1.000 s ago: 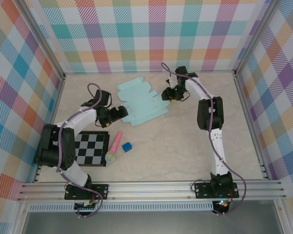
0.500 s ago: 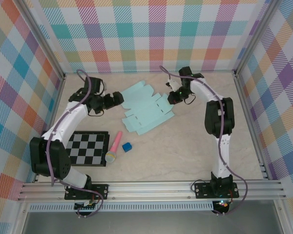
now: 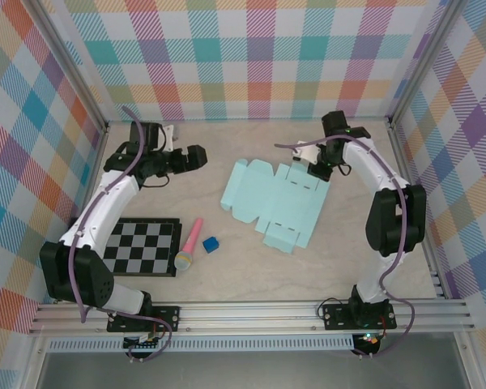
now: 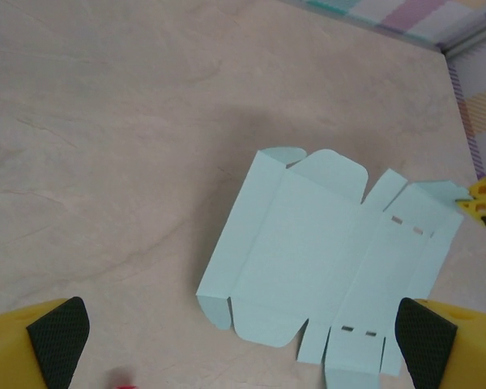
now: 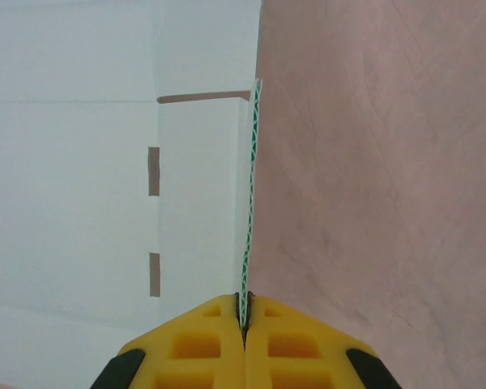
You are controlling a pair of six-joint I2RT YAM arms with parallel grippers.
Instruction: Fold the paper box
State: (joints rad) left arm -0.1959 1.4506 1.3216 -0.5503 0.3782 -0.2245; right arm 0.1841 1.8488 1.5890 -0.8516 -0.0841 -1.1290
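A flat die-cut sheet of pale mint-blue card, the unfolded paper box (image 3: pixel 271 203), lies mid-table on the beige marbled tabletop (image 3: pixel 348 251). The right gripper (image 3: pixel 317 170) pinches the sheet's far right edge, its jaws closed tight on the thin card. The left gripper (image 3: pixel 199 156) hovers to the sheet's left, apart from it, jaws spread wide. A small dark blue cube (image 3: pixel 211 243) sits nearer the front.

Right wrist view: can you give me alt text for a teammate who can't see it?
The right end effector, yellow and shut, pinches one edge of the unfolded pale mint paper box, and that edge runs up the middle of the frame. The sheet, with two short slots, spreads to the left; bare beige table lies to the right.
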